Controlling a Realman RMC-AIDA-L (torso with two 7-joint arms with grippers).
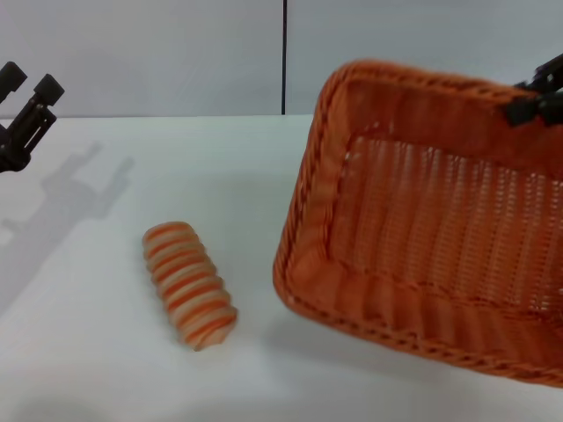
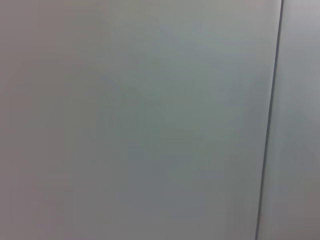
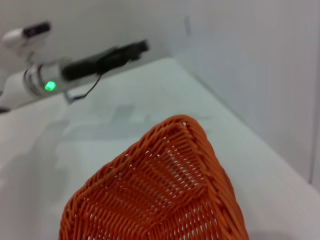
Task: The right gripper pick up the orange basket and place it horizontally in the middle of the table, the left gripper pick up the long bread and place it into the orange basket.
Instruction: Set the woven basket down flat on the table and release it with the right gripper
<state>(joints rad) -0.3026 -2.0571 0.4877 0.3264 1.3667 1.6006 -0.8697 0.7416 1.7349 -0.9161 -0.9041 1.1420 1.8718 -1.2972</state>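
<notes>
Left tool (image 1: pixel 25 97) hangs up at the far left edge of the head view, above the white worktop (image 1: pixel 106 352), its two blocky black fingers spread apart and holding nothing, its shadow falling on the surface below. Moving right, the striped long bread (image 1: pixel 190 283) lies flat on the worktop, well apart from that tool, its orange and cream ribs running slantwise toward the front. Next comes the orange basket (image 1: pixel 422 229), just beside the loaf but not touching it, tilted so its open inside faces the camera, its near left corner low by the worktop and its far rim raised. At the top right, the right tool (image 1: pixel 541 95) shows only as a dark tip on the basket's upper rim, clamped onto it. From the right wrist, the basket's woven corner (image 3: pixel 165 195) fills the foreground, with the left arm (image 3: pixel 100 59) stretched out beyond over the worktop.
</notes>
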